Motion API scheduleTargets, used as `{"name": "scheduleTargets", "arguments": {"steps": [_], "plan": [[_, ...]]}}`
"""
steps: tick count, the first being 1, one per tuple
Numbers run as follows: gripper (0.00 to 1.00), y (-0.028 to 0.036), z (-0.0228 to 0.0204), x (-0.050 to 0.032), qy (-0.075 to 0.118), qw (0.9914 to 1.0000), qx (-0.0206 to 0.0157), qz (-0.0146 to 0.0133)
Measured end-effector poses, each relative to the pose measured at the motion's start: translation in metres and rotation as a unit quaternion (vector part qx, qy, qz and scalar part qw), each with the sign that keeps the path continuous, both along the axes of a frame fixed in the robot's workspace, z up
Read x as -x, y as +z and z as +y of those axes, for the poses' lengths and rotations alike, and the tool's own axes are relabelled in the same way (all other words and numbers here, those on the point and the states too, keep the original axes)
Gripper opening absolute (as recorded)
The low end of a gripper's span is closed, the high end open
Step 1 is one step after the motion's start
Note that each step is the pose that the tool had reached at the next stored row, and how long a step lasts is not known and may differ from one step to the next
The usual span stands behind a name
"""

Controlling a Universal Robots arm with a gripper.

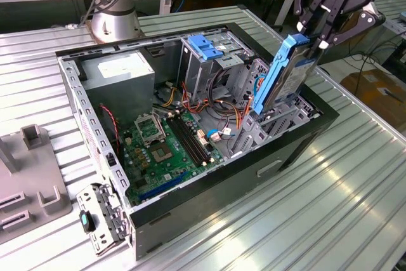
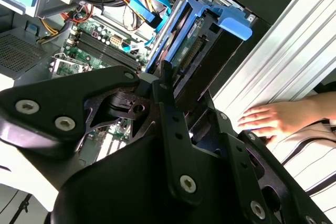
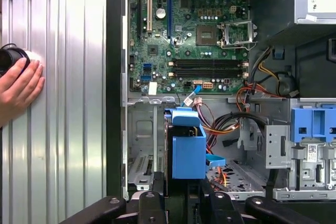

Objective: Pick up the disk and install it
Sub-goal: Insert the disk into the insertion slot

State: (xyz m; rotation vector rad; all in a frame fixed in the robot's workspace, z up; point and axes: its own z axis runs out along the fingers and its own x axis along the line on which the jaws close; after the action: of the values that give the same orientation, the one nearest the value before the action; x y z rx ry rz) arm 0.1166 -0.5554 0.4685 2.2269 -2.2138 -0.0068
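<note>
Disk (image 1: 288, 74) hangs over the open computer case (image 1: 279, 157), at the exterior view's right, with my gripper (image 1: 315, 37) pinching its upper end between closed fingers. Its long axis stands steeply tilted, lower end pointing down into the case. I judge it stiff, dense and sensitive to knocks, best gripped by the blue carrier's edges. A person's hand (image 3: 18, 85) rests on the ribbed table (image 1: 304, 220).

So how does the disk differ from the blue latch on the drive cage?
The disk stands tilted on edge, held by the gripper; the blue latch sits fixed atop the drive cage. The disk is a grey slab with blue framing; the latch is all blue. Both have bright blue plastic.
</note>
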Motion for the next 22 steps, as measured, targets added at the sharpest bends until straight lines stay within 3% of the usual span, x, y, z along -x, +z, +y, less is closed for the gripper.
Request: {"name": "scheduleTargets", "arguments": {"steps": [8,18,22], "plan": [[0.35,-0.0036,-0.0042,0.0027,0.003,0.99999,0.0001,0.0000],[0.35,-0.0039,-0.0042,0.0029,0.003,0.99999,0.0001,0.0000],[0.35,-0.0039,-0.0042,0.0069,0.003,0.99999,0.0001,0.0000]]}}
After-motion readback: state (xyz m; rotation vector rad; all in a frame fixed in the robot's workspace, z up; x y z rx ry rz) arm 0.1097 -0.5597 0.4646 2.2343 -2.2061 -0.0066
